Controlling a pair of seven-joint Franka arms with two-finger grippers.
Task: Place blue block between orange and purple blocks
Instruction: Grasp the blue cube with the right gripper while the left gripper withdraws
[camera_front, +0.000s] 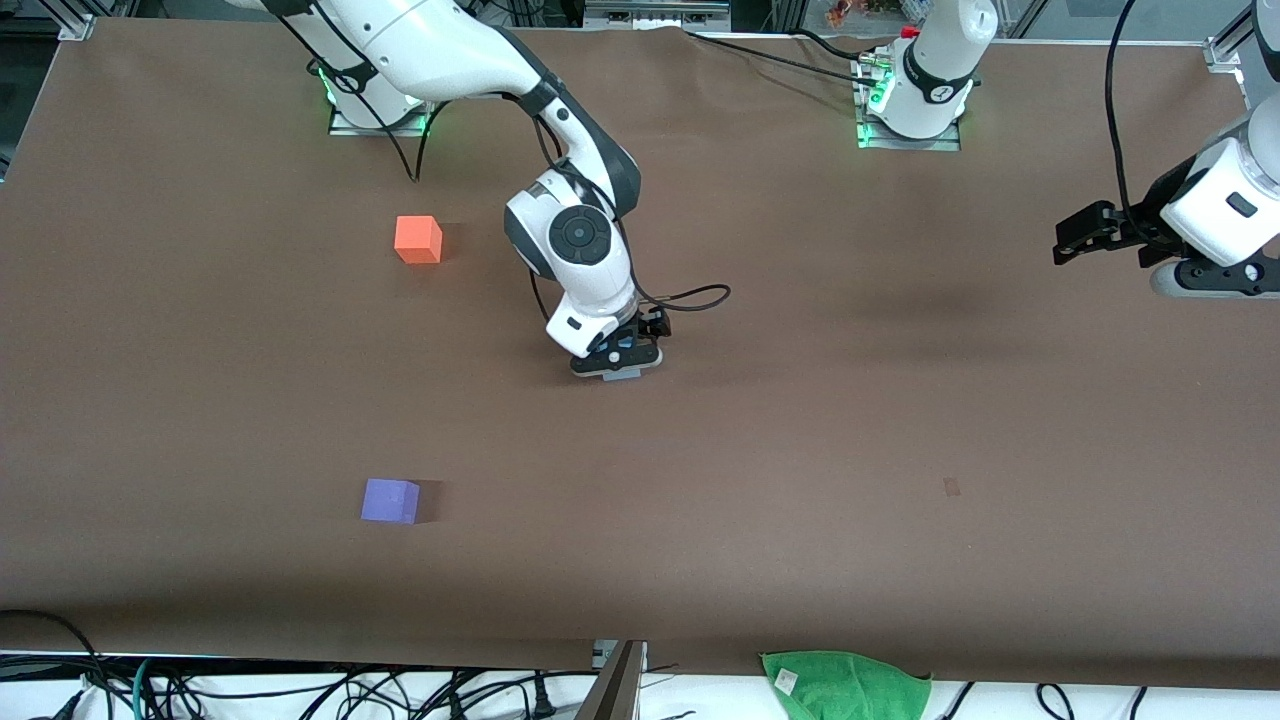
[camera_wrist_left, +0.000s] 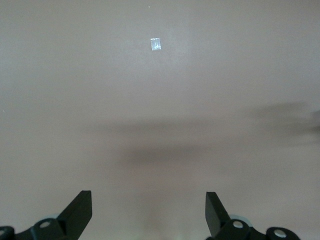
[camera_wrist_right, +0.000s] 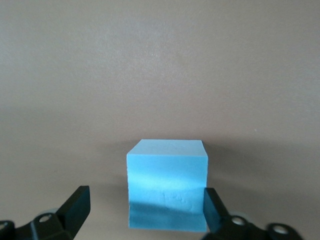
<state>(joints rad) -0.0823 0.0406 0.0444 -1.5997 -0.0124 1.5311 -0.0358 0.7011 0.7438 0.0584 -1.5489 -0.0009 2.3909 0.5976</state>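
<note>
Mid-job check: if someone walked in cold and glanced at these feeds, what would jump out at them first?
First, the right pincer lowered at mid-table, its open fingers either side of the blue block, which sits on the brown table. Next, two bright cubes toward the right arm's end: the orange block farther from the front camera, the purple block nearer, a wide gap between them. The left pincer waits open, raised over its own end.

Even, fairly bright overhead light covers the brown table (camera_front: 800, 450). Soft shadows fall toward three o'clock beside the orange block (camera_front: 418, 239) and purple block (camera_front: 390, 500). Both wrist views look paler, with diffuse shadow bands.
</note>
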